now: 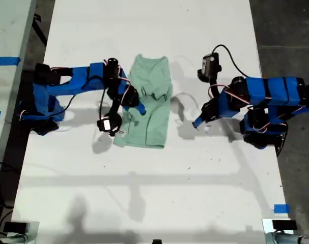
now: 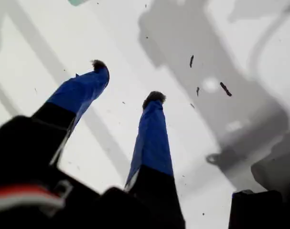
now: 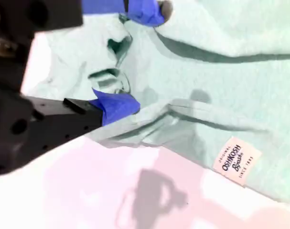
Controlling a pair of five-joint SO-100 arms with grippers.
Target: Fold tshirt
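The tshirt (image 1: 150, 101) is lying mid-table (image 1: 144, 203) in the exterior view, already narrowed into a tall strip w/ sides turned in. Collar end is pointing toward the far edge, hem toward the near one. So I'm judging the lengthwise folds as mostly done; the crosswise fold, plus smoothing the rumpled middle, is looking like what's left.

My second gripper (image 3: 128, 59) is sitting over the shirt's edge on the exterior view's left. Its jaws are parted, one blue tip above the cloth by a bunched pleat, the other further in. It's prob. not pinching anything yet, though the wrist pic is soft, so I can't be sure. A sewn label (image 3: 237, 161) is showing on the fabric near the edge.

My first gripper (image 2: 128, 81) is hovering over bare table on the exterior view's right, well apart from the shirt. Its jaws are spread and holding nothing; only shadows and a few dark specks are showing below.

Containers: none in any view, so nothing to report there.
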